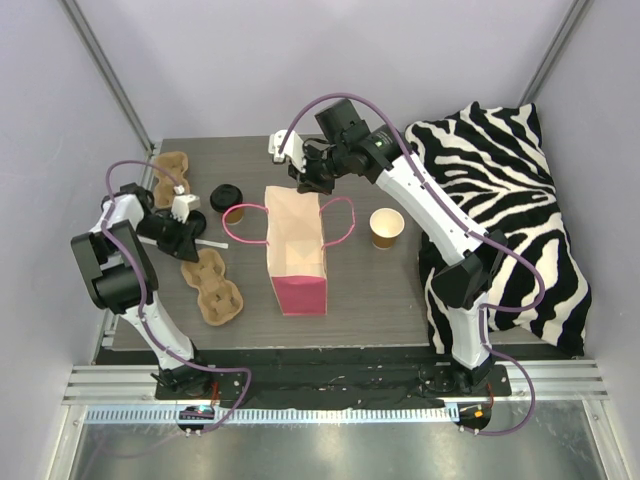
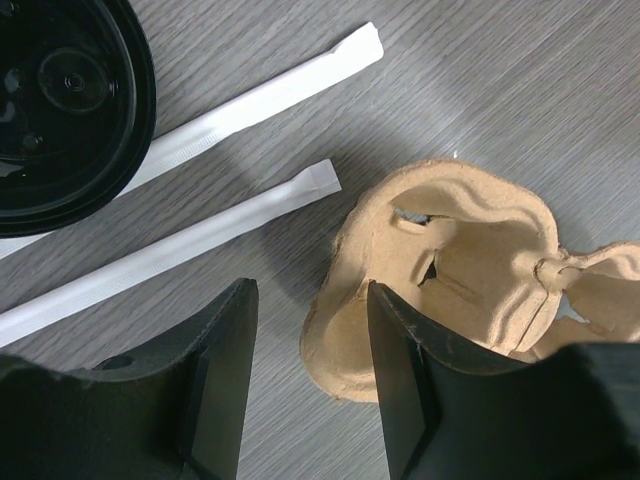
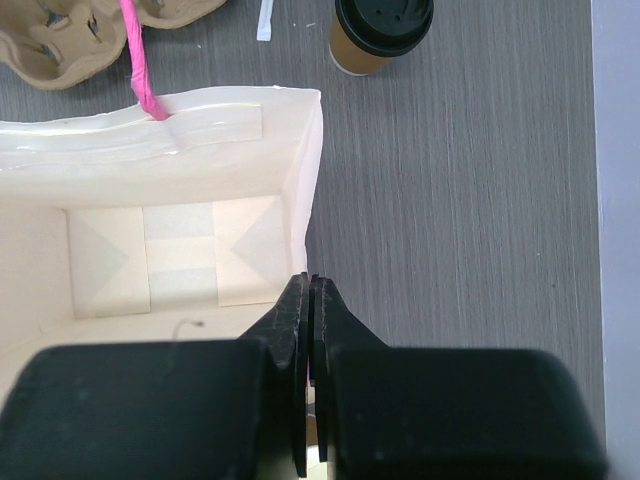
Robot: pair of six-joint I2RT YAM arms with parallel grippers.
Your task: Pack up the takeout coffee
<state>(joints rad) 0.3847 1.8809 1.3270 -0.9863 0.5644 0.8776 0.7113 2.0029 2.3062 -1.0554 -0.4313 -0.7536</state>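
Note:
A cream paper bag (image 1: 295, 250) with pink handles and a pink base stands open in the middle of the table. My right gripper (image 1: 308, 185) is shut on the far corner of its rim (image 3: 311, 280). The bag's inside (image 3: 170, 260) shows empty. A lidded coffee cup (image 1: 232, 203) stands left of the bag and also shows in the right wrist view (image 3: 380, 35). An open paper cup (image 1: 386, 227) stands right of the bag. My left gripper (image 1: 190, 245) is open over the end of a brown pulp cup carrier (image 2: 450, 260), its edge between the jaws (image 2: 310, 300).
A second pulp carrier (image 1: 172, 175) lies at the far left. A loose black lid (image 2: 60, 110) and two wrapped straws (image 2: 250, 100) lie by the left gripper. A zebra-patterned cushion (image 1: 510, 200) fills the right side.

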